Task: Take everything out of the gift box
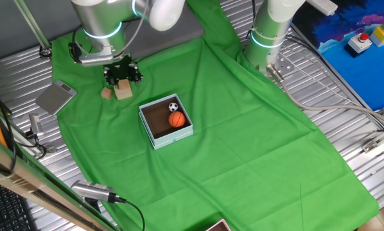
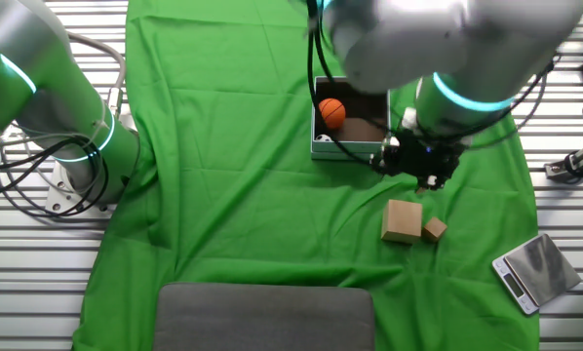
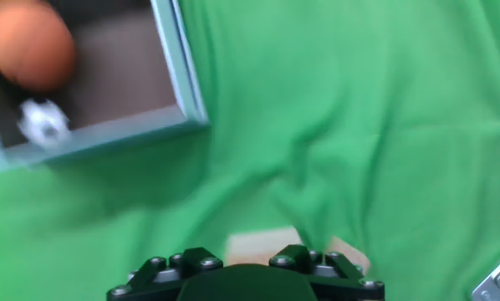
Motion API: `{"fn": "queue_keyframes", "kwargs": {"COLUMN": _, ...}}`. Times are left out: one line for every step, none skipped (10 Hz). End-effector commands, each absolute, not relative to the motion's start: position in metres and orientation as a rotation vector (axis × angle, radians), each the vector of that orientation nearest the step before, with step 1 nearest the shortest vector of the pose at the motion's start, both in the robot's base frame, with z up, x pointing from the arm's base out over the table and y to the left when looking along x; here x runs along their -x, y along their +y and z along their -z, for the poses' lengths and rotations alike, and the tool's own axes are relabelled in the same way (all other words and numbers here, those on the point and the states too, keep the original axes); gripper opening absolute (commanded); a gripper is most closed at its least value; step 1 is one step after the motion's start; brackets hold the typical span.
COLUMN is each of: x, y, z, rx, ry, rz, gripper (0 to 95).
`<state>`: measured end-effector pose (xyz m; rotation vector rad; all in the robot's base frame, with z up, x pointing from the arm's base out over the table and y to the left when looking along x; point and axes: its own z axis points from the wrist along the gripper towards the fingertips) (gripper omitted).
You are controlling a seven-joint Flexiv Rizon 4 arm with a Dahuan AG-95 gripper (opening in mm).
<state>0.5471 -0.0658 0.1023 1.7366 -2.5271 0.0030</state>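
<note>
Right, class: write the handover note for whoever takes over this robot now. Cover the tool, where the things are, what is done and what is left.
Tool: above the cloth beside the box, holding nothing as far as I can see; whether it is open or shut is unclear.
Box: on the green cloth.
Done: two wooden blocks, one large and one small, lie out on the cloth.
Left: basketball and soccer ball, both in the box.
</note>
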Motion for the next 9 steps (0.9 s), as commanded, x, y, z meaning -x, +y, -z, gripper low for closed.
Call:
{"fn": "queue_keyframes", "kwargs": {"x": -0.5487, "y": -0.0619, "z": -0.1048, "rx": -1.684, "ry": -2.546, "rz": 0.0, "gripper": 57.0}}
{"fn": "queue_keyframes", "kwargs": {"x": -0.5487, "y": -0.0619, "z": -0.1048, "rx": -1.684, "ry": -2.547, "rz": 0.0, "gripper": 57.0}}
{"fn": "queue_keyframes", "kwargs": {"x": -0.5486, "y": -0.0618, "z": -0.1049, "rx": -1.682, "ry": -2.548, "rz": 0.003, "gripper": 57.0}}
{"fn": "queue_keyframes", "kwargs": {"x": -0.5485, "y": -0.0615, "z": -0.1051, "rx": -1.682, "ry": -2.55, "rz": 0.009, "gripper": 57.0}}
{"fn": "queue_keyframes", "kwargs": {"x": -0.5485, "y": -0.061, "z": -0.105, "rx": -1.683, "ry": -2.546, "rz": 0.005, "gripper": 57.0}}
{"fn": "queue_keyframes", "kwargs": {"x": -0.5485, "y": -0.0606, "z": -0.1049, "rx": -1.679, "ry": -2.549, "rz": 0.005, "gripper": 57.0}}
{"fn": "queue_keyframes", "kwargs": {"x": -0.5484, "y": -0.0607, "z": -0.1048, "rx": -1.679, "ry": -2.547, "rz": 0.002, "gripper": 57.0}}
{"fn": "queue_keyframes", "kwargs": {"x": -0.5484, "y": -0.0609, "z": -0.1043, "rx": -1.675, "ry": -2.548, "rz": 0.002, "gripper": 57.0}}
{"fn": "queue_keyframes", "kwargs": {"x": -0.5484, "y": -0.0609, "z": -0.1043, "rx": -1.662, "ry": -2.559, "rz": 0.014, "gripper": 57.0}}
